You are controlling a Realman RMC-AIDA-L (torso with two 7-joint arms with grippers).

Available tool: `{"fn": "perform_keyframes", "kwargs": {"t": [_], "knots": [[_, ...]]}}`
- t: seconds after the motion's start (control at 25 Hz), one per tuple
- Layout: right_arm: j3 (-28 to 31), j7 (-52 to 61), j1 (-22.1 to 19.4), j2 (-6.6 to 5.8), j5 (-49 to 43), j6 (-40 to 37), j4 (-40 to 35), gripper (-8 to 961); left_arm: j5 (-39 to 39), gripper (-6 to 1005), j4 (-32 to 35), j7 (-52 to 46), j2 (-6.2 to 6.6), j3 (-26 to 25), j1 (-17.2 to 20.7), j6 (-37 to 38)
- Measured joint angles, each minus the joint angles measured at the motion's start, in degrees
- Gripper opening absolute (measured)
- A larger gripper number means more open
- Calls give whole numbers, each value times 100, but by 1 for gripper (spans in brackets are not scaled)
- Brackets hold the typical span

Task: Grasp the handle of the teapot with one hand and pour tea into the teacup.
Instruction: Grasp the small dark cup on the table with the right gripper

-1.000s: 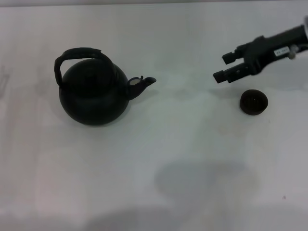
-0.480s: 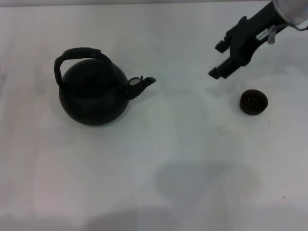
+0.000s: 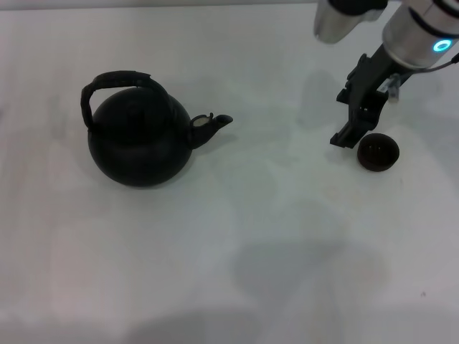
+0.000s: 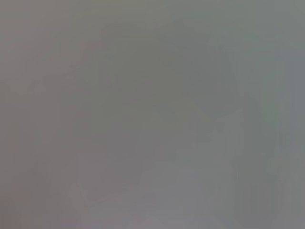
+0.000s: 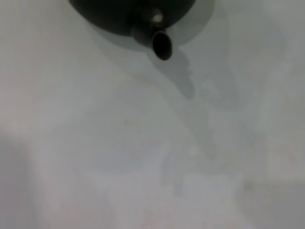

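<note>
The matte-black teapot [image 3: 140, 143] stands upright on the left of the white table, its short spout [image 3: 215, 123] pointing right. Its thick dark handle [image 3: 115, 82] arches over the top, with nothing touching it. The tiny dark teacup [image 3: 378, 153] sits far to the right. My right gripper [image 3: 343, 117] hangs just left of and above the teacup, open and empty, with its lower fingertip [image 3: 338, 139] close beside the cup. The right wrist view looks across the table at the teapot [image 5: 133, 9] and its spout [image 5: 162, 45]. My left gripper is out of view.
The white table [image 3: 272, 236] spreads out between the teapot and the teacup and toward the front edge. Soft shadows lie on its near part. The left wrist view is a plain grey blur.
My right arm has swung from a low reach at the right edge to coming down from the top. The gripper has dropped closer to the teacup. Teapot and cup have not moved.
</note>
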Motion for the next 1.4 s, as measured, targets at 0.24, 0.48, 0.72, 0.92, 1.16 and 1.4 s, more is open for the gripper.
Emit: {"fn": "perform_keyframes", "kwargs": {"t": [0.24, 0.48, 0.72, 0.92, 1.16, 1.4], "knots": [[-224, 71, -14, 32, 2, 146, 67, 813, -19, 873, 1, 0, 5, 9, -2, -3], [-462, 160, -10, 60, -1, 584, 510, 814, -21, 873, 7, 0, 7, 27, -12, -13], [-521, 163, 29, 73, -7, 812, 873, 812, -15, 873, -11, 0, 8, 27, -72, -17], [-531, 165, 36, 67, -12, 966, 1080, 814, -2, 872, -26, 0, 8, 26, -98, -18], [-531, 166, 34, 49, -56, 1155, 1273, 813, -21, 872, -33, 0, -1, 6, -102, -25], [-524, 166, 43, 30, -65, 1217, 1451, 813, -21, 873, -33, -8, -1, 20, -99, -26]]}}
